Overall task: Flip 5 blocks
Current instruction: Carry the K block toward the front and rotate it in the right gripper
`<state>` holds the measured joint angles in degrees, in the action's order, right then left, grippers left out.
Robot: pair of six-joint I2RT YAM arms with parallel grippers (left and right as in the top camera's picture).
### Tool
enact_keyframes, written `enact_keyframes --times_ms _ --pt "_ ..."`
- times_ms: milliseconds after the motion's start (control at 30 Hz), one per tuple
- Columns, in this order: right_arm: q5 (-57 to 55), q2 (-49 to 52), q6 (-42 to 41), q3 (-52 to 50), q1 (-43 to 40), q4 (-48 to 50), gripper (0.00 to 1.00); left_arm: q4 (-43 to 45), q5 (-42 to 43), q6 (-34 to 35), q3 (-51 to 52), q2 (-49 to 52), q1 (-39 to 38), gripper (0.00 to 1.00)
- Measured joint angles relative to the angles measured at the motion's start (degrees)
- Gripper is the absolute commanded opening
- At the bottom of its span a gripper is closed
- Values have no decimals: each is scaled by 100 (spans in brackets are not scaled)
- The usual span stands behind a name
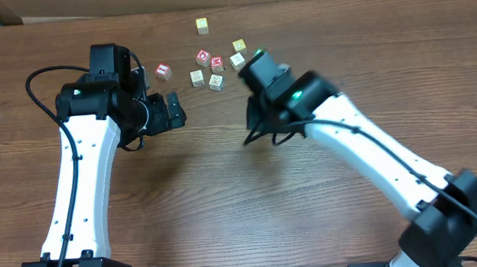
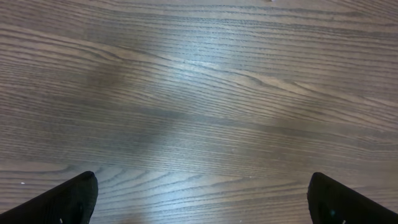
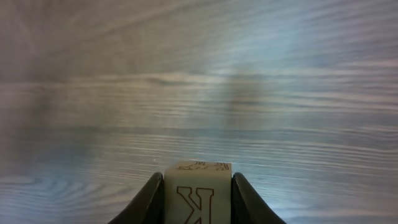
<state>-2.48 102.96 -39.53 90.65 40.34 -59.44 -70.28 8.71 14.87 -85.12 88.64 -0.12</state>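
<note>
At 12 o'clock on the dark wood-grain desk (image 1: 225, 191), small wooden cube blocks (image 1: 197, 77) are sitting in a loose cluster. Right hand (image 3: 198, 193) is pinching one pale, square-edged K block (image 3: 198, 174) between narrowed black fingers (image 3: 151, 198). Left hand (image 2: 199, 202), at 9 o'clock, is hovering spread wide, gripping nothing.

Scattered blocks (image 1: 216, 81), left arm (image 1: 84, 158), right arm (image 1: 370, 151)
</note>
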Motion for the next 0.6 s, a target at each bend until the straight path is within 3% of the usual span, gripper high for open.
enact_keyframes --times_ms 267,600 --pt "76 63 -79 -1661 533 2050 18 2 0 0 0 0 0 100" --pt "96 63 -94 -2260 743 2514 19 2 0 0 0 0 0 100"
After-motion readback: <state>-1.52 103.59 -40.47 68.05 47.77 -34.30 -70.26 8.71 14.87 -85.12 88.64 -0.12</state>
